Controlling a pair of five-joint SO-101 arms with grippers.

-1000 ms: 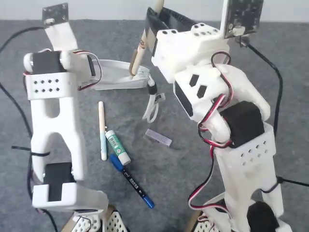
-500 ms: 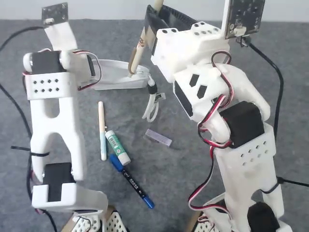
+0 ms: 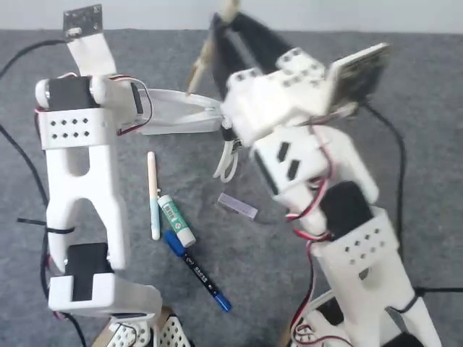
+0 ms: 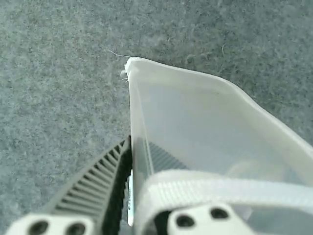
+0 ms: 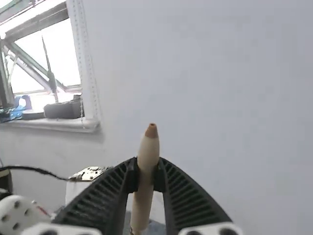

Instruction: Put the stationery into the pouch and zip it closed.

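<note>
Right gripper (image 5: 145, 169) swung back; pen (image 5: 148, 142) slants tip-up near pouch (image 3: 177, 116).

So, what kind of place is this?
Probably a small indoor lab or hobby workroom, not a factory. The left arm and right arm, small, white, with loose wires, stand on a grey felt-like table; the right wrist view shows a plain white wall and a window.

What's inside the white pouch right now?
Nothing clear shows through the cloudy wall of the pouch. The left gripper clamping it hides one end. The right gripper holds the beige pen over it; its tip points up.
</note>
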